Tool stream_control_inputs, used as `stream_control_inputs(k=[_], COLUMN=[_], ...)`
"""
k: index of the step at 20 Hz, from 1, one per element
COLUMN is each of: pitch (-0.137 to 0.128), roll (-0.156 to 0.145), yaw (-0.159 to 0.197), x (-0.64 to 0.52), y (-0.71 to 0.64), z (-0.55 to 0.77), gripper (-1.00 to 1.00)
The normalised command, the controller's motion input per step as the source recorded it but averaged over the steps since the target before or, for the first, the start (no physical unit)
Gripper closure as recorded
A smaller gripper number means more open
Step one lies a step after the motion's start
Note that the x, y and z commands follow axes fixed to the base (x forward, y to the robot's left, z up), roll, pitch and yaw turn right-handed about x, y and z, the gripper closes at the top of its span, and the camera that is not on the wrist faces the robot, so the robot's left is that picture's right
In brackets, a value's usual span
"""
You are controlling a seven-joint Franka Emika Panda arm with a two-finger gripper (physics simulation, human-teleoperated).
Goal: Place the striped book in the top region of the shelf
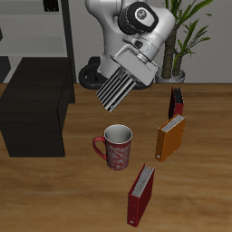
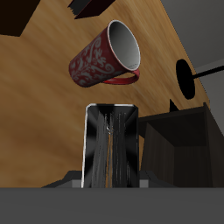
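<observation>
**Striped book airborne, shelf not yet reached**

Striped book (image 1: 120, 88) is clamped in the gripper (image 1: 133, 69), jaws closed on one end of it, cover tilted and hanging above the table (image 1: 72, 195), near the red patterned mug (image 1: 116, 146). Wrist view confirms: book (image 2: 109, 144) runs straight out from the fingers, mug (image 2: 105, 55) lies beyond its far end, black shelf (image 2: 179, 144) just beside it.

Step in hand, as I read it: carry across to the shelf (image 1: 36, 104) and set the book in its upper compartment.

How to do it well:
- Lower the book to the level of the upper compartment's opening before moving in; the opening's edge is the likeliest snag.
- Level the book before moving in so it lands flat and doesn't tip over.
- Release only once it's supported.

Room:
- Path from book to shelf looks open, nothing standing between.
- Grey-framed rack (image 1: 59, 27) sits behind the shelf; avoid overshooting toward it.
- Orange book (image 1: 170, 137) and two red books (image 1: 140, 195), (image 1: 176, 101) are well apart from the route. Potted plant (image 1: 186, 32) also out of the way.
</observation>
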Motion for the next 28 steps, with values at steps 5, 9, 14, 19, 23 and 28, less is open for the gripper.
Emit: stream_control_inputs(k=[5,9,14,19,23,28], pitch=[0.024,0.006,-0.011,0.016,0.006,0.016], roll=[-0.031,-0.043,-0.073,-0.101,-0.028,-0.069], yaw=[0.019,0.02,0.002,-0.018,0.004,-0.012], x=[0.14,0.05,0.06,0.1,0.01,0.1], y=[0.19,0.05,-0.13,-0.22,-0.05,-0.16], z=[-0.14,-0.16,-0.09,-0.06,-0.07,-0.09], gripper=[1.0,1.0,1.0,1.0,1.0,1.0])
